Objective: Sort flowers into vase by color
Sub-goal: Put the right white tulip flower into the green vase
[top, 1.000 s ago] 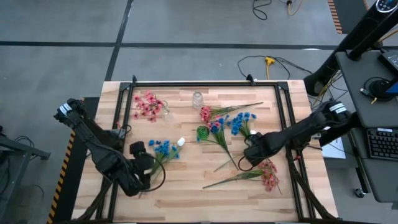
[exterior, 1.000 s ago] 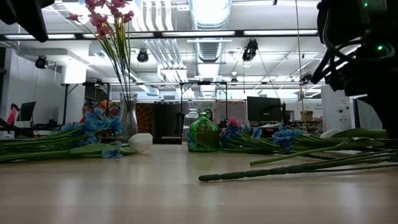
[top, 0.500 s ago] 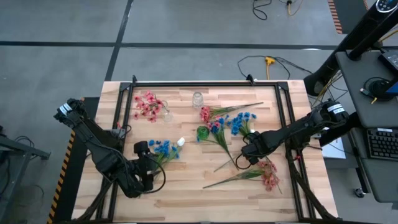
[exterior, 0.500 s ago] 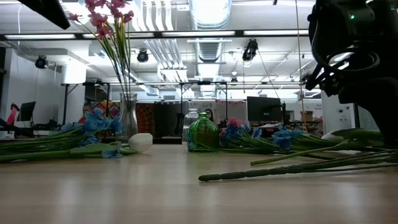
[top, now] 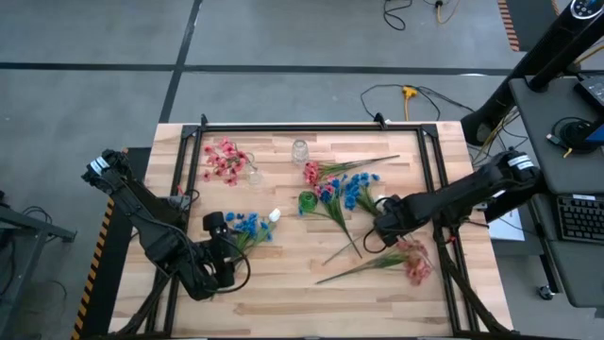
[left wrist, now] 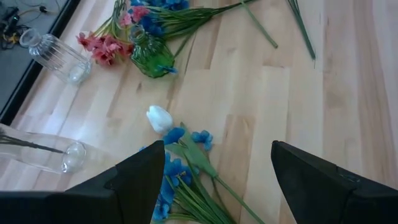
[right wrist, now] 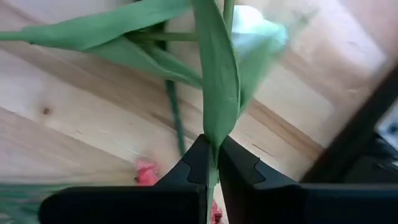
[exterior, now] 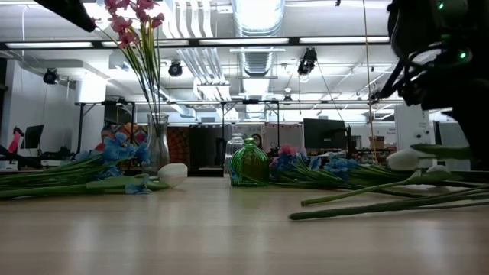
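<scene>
Reaching in from the bench's right edge, the right arm stretches toward the middle, and the right tool (top: 382,227) sits low over the scattered stems. Its fingers (right wrist: 198,163) are pressed together on a green leaf and stem of a white flower (right wrist: 258,37), whose pale bloom shows past the fingertips in the right wrist view. From above, that bloom shows partly beside the right tool.

The left arm bends in from the bench's left side, elbow folded, with the left tool (top: 219,247) near the front-left of the wooden bench (top: 283,293). Its two dark fingers (left wrist: 140,177) stand spread, nothing between them, above a bunch of blue flowers (top: 247,227) and a loose white bud (left wrist: 159,117) lying on the wood.

More flowers lie near the centre: a mixed heap of blue and pink sprigs (top: 344,189) beside a green vase (top: 307,201), and a pink sprig (top: 411,264) close to the right tool. A clear vase (exterior: 158,145) at the back left holds upright pink flowers (top: 225,159); another clear vase (top: 299,150) stands empty at the back.

In the low view both arms are cut off by the frame, but the right tool's fingers show at the far right edge. No writing can be read on anything.
</scene>
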Robot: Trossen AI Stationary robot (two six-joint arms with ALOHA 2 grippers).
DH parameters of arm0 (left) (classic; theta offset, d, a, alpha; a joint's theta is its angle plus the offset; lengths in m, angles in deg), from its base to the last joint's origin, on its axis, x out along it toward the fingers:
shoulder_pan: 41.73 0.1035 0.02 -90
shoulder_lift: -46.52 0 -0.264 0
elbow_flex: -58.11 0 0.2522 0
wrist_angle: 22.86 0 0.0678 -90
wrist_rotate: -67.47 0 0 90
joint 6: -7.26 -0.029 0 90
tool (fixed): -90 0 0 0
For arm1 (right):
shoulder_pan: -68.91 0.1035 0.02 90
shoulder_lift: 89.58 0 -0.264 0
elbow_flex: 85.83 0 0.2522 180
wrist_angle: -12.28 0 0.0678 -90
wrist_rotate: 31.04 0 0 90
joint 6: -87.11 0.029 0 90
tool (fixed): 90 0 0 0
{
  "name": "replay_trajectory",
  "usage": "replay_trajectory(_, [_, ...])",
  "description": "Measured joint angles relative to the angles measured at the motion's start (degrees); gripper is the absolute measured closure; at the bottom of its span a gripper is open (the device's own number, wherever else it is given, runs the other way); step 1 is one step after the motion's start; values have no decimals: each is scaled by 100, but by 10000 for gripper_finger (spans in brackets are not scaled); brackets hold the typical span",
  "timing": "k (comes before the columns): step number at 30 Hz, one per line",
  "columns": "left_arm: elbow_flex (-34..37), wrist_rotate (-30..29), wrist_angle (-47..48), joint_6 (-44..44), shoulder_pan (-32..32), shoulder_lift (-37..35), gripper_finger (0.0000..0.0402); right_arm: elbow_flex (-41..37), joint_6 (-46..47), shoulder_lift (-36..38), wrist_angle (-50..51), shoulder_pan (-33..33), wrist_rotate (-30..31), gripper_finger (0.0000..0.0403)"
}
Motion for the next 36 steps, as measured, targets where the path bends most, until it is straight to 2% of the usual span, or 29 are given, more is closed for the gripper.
replay_trajectory(9, [0, -467, -24, 176, 0, 2, 126, 0, 126, 1181, 138, 2, 469, 390])
replay_trajectory(14, [0, -577, -258, 142, 2, 2, 126, 0, 123, 1752, 71, 2, 1158, 390])
replay_trajectory(18, [0, -575, -672, -239, 2, 2, 126, 0, -258, 2122, -715, 2, 1819, 390])
replay_trajectory(21, [0, -641, -1089, -701, 1, 2, 126, 0, -1239, 2247, -2108, 3, 2362, 390])
replay_trajectory(27, [2, -1015, -1442, -1178, 0, 2, 126, -167, -4239, 2032, -5592, -2, 3231, 390])
replay_trajectory(30, [77, -1274, -1482, -1187, 0, 2, 126, -499, -5631, 1686, -7919, -51, 3242, 390])
replay_trajectory(32, [139, -1330, -1526, -1187, 2, 2, 126, -742, -6411, 1395, -9407, -119, 2976, 390])
replay_trajectory(36, [233, -1580, -1559, -1171, 15, 2, 126, -1079, -7350, 765, -11710, -286, 2539, 390])
